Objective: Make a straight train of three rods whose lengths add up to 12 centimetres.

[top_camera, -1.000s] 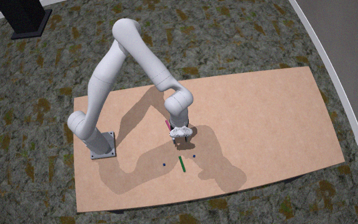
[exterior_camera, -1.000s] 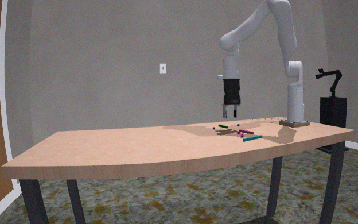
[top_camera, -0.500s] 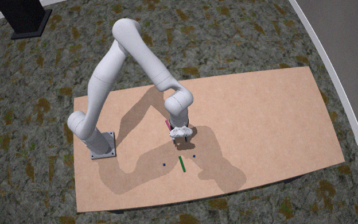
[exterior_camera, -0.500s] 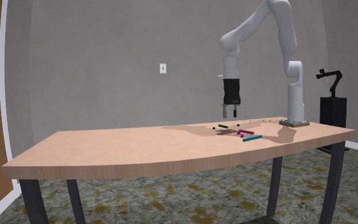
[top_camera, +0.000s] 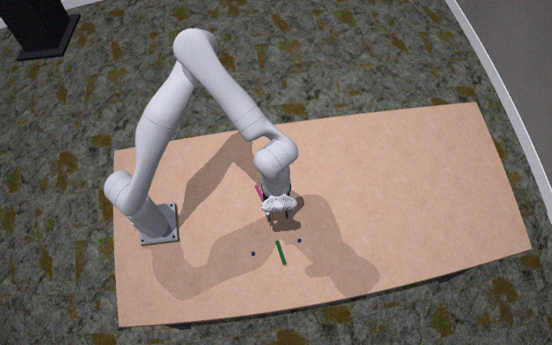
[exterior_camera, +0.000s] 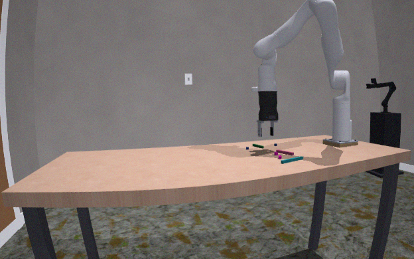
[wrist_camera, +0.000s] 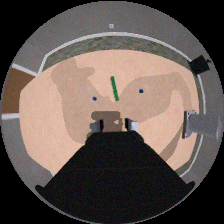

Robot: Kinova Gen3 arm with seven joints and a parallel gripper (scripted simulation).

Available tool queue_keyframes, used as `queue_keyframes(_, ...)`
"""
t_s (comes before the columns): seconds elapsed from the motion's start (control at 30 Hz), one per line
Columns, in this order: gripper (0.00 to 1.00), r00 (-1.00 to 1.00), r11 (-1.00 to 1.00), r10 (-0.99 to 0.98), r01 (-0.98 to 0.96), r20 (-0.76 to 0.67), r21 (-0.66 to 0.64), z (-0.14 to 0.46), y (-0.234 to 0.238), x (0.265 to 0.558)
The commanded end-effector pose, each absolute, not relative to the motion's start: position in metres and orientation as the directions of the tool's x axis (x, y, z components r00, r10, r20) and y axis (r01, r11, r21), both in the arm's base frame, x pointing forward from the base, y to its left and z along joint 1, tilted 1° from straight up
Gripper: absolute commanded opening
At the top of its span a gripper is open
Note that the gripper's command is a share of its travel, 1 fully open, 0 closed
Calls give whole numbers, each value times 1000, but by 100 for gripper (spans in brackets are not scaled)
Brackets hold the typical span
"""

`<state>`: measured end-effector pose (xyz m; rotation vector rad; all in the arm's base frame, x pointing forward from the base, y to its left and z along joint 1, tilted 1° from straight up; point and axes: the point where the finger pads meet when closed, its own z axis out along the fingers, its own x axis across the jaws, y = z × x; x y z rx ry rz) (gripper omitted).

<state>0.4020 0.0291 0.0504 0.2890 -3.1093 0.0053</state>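
Note:
My gripper (top_camera: 278, 217) hangs open and empty well above the table; it also shows in the exterior view (exterior_camera: 266, 131) and in the wrist view (wrist_camera: 113, 126). A green rod (top_camera: 280, 252) lies flat on the table in front of it, also seen in the side view (exterior_camera: 258, 145) and the wrist view (wrist_camera: 114, 88). Two small blue rods lie on either side of it, one (top_camera: 252, 253) to the left and one (top_camera: 299, 241) to the right. A pink rod (exterior_camera: 284, 152) lies under the arm, partly hidden in the top view (top_camera: 258, 193). A turquoise rod (exterior_camera: 292, 160) and two small magenta rods (exterior_camera: 278, 155) lie beside it.
The arm's base plate (top_camera: 159, 224) is bolted at the table's left side. A black stand (exterior_camera: 385, 127) with a small camera arm is beyond the table.

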Motion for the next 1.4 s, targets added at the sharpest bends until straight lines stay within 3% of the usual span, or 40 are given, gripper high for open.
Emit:
queue_keyframes(0.0, 100, -983, 983, -184, -184, 18, -1, 51, 29, 402)
queue_keyframes(0.33, 100, -998, 998, -67, -67, 14, -2, 53, 18, 419)
queue_keyframes(0.7, 100, -948, 948, 317, 317, 14, -9, 58, -25, 466)
queue_keyframes(0.93, 100, -937, 937, 349, 349, 15, -10, 58, -29, 470)
queue_keyframes(0.97, 54, -937, 937, 349, 349, 15, -10, 58, -29, 470)
queue_keyframes(1.37, 54, -937, 937, 349, 349, 15, -10, 58, -29, 470)
